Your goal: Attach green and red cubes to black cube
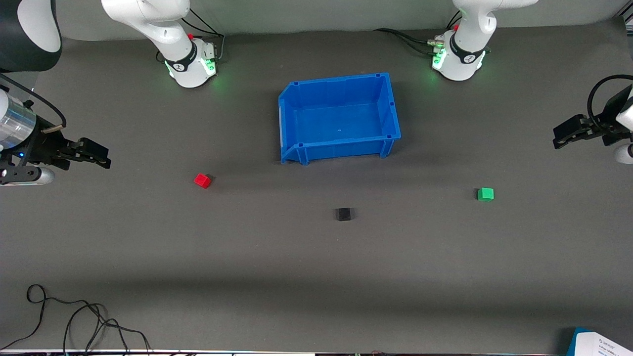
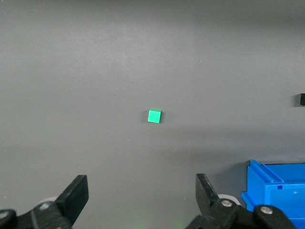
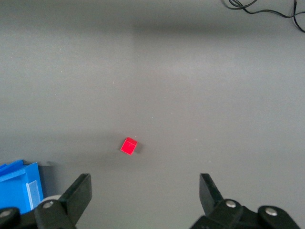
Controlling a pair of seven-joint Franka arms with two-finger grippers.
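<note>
Front view: cubes (image 1: 342,214) well apart.

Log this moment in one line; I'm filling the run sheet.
left gripper: open, over table | right gripper: open, over table | red cube, green cube, black cube: apart

Only a corner of the blue bin (image 2: 276,191) shows in the left wrist view. Near it, the picture's edge cuts the black cube (image 2: 302,99) to a sliver.

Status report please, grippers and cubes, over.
Left gripper and right gripper open, high over the table. Red cube, green cube, black cube lie apart. Nothing between them.
</note>
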